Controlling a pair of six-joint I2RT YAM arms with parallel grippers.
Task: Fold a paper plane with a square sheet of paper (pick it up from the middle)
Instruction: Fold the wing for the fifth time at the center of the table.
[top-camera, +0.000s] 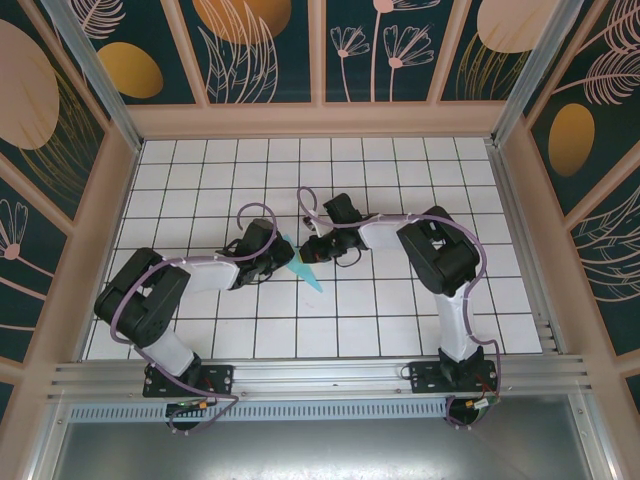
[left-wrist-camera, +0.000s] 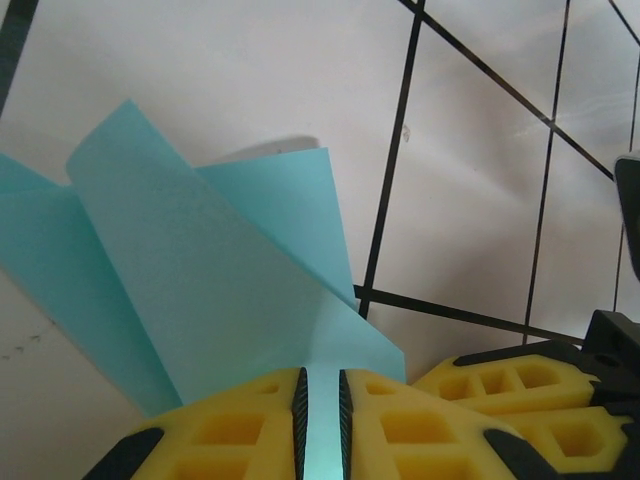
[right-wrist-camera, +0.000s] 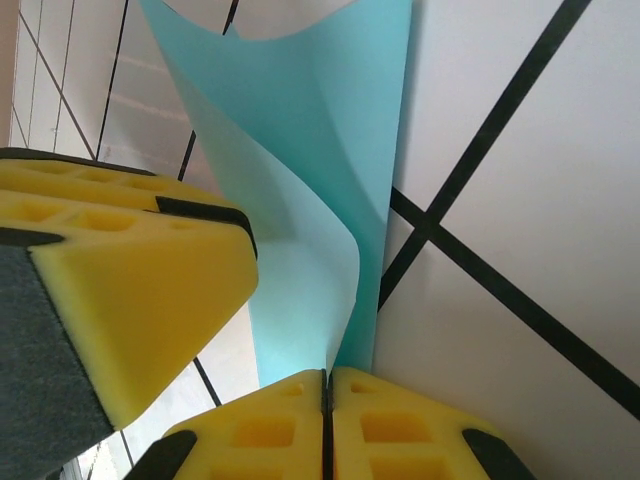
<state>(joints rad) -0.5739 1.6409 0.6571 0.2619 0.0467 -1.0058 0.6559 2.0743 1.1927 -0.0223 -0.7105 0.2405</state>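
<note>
Light-blue paper (top-camera: 309, 271) sits mid-counter (top-camera: 400, 330), gripped from one side. My left jaws are nearly closed on a thin layer of it, and my right jaws are pressed shut on a curled edge. From above, my arms (top-camera: 215, 272) cover most of it, leaving a pointed tip poking toward me. How many folds it has I cannot tell. Bare counter lies all around, with the walls (top-camera: 90, 230) well apart.

**Bright, even light; nearest parts soft**

From above we see the white table (top-camera: 400, 330) evenly lit, with only faint, soft-edged shadows. In the left wrist view the paper (left-wrist-camera: 200, 280) throws a pale grey shadow onto the table beyond its top edge, and the tiles carry mild glare. The yellow fingers (right-wrist-camera: 130, 290) closest to each wrist lens look slightly blurred.
</note>
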